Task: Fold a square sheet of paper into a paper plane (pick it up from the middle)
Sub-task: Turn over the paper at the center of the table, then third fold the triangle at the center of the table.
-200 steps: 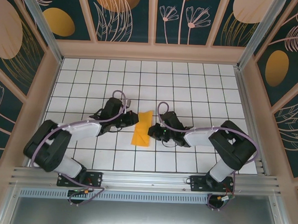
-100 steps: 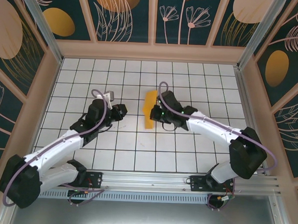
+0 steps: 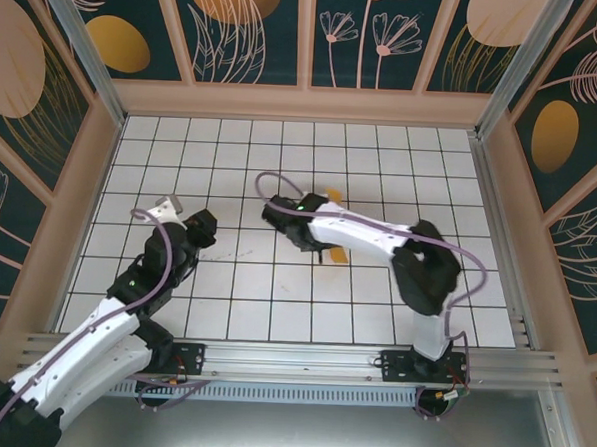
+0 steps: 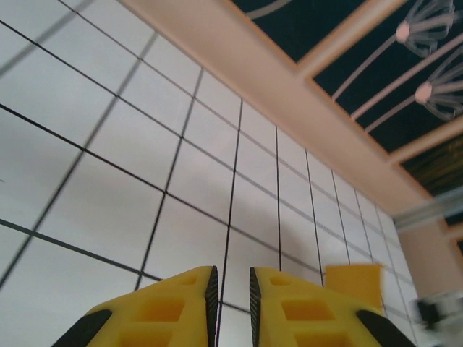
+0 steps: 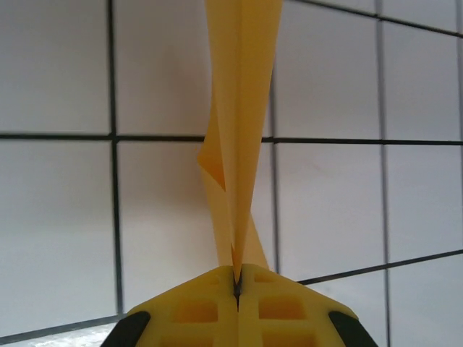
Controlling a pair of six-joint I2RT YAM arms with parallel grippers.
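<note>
The square sheet of paper is folded into a slim orange-yellow paper plane [image 5: 242, 108] with a centre crease. My right gripper [image 5: 237, 278] is shut on its near end, and the plane stretches away over the white tiles. From above, orange bits of the plane [image 3: 334, 253] peek out beside the right arm, with the right gripper [image 3: 313, 242] near the table's middle. My left gripper [image 3: 206, 224] sits well left of it, apart from the paper. Its fingers [image 4: 181, 303] stand a narrow gap apart around nothing, and the left gripper [image 4: 230, 278] faces out across the table. A corner of the paper [image 4: 352, 283] shows to its right.
The white gridded table [image 3: 382, 168] is walled by a pink frame [image 3: 300, 103] and dark floral panels. The right arm's elbow [image 3: 426, 275] bulks over the right-centre tiles. The metal rail [image 3: 291, 358] runs along the near edge.
The right arm moved slightly right and toward the far side, carrying the folded paper. The left arm rose and moved left, away from the paper, and its jaws parted slightly.
</note>
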